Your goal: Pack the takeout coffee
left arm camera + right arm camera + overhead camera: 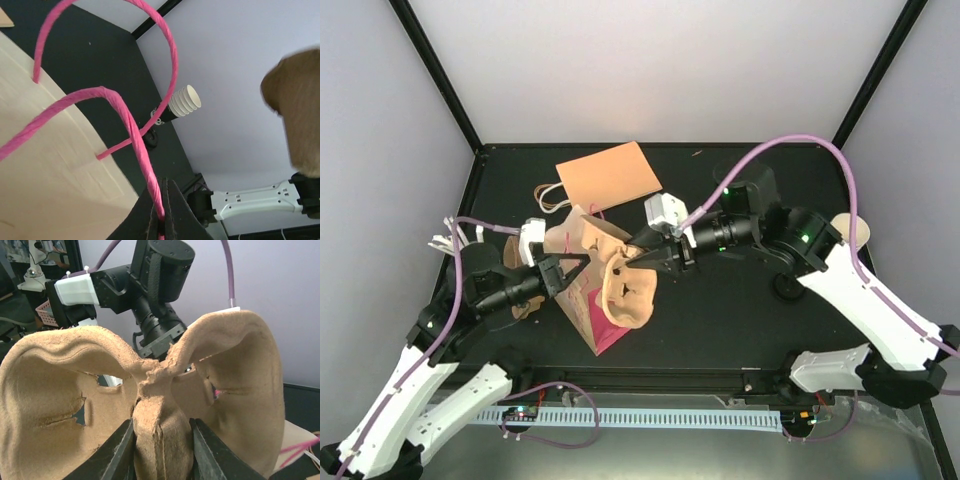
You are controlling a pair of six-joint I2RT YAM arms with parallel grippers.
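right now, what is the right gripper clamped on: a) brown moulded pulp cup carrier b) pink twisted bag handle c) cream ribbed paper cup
a: the right gripper is closed on the centre ridge of the brown moulded pulp cup carrier.

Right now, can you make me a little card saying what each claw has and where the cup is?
left gripper: shut on the bag's pink handle
right gripper: shut on the carrier's middle ridge
bag: on the table, between the arms
cup: by the table's right edge, not held, not in the bag
second bag: flat at the back
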